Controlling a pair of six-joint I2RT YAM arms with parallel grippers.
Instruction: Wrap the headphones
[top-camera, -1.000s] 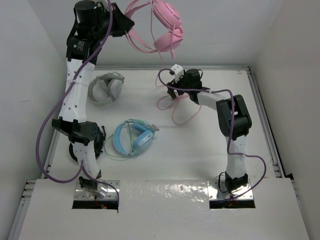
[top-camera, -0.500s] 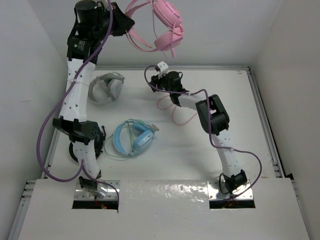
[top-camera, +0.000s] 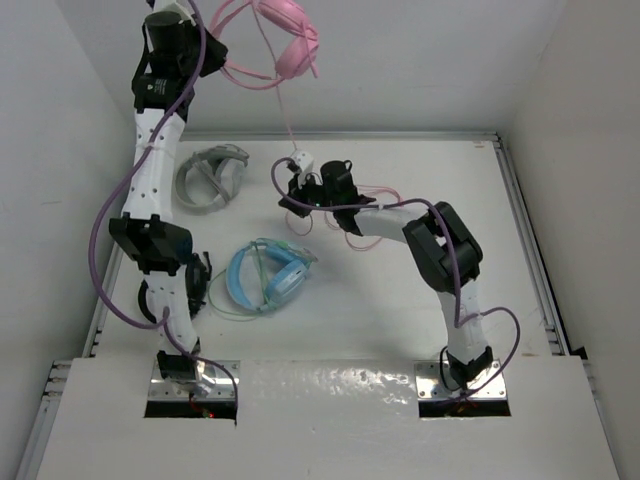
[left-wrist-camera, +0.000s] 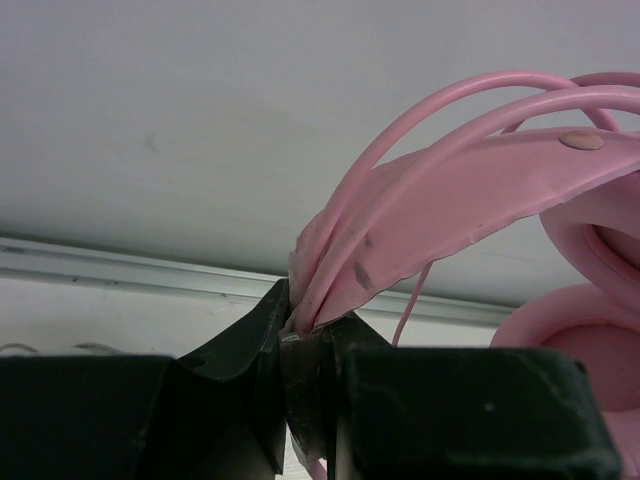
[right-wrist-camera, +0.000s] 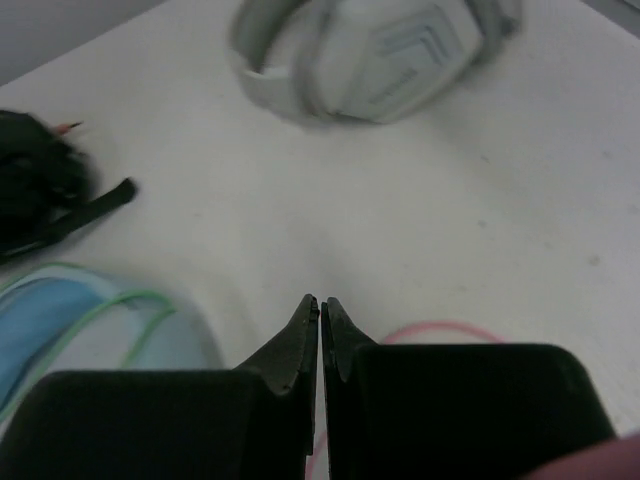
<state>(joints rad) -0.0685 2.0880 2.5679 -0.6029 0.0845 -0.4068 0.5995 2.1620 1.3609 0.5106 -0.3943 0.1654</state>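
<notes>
Pink headphones: aloft far left, headband clamped in left gripper jaws; right gripper jaws shut, empty.

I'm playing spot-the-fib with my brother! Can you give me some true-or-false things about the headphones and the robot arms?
1. The pink headphones lie on the table. False: the left gripper holds them up in the air by the headband.
2. The blue headphones are on the table. True.
3. The right gripper is wide open. False: its fingers are shut together.
4. The grey headphones lie farther from the arm bases than the blue ones. True.
</notes>
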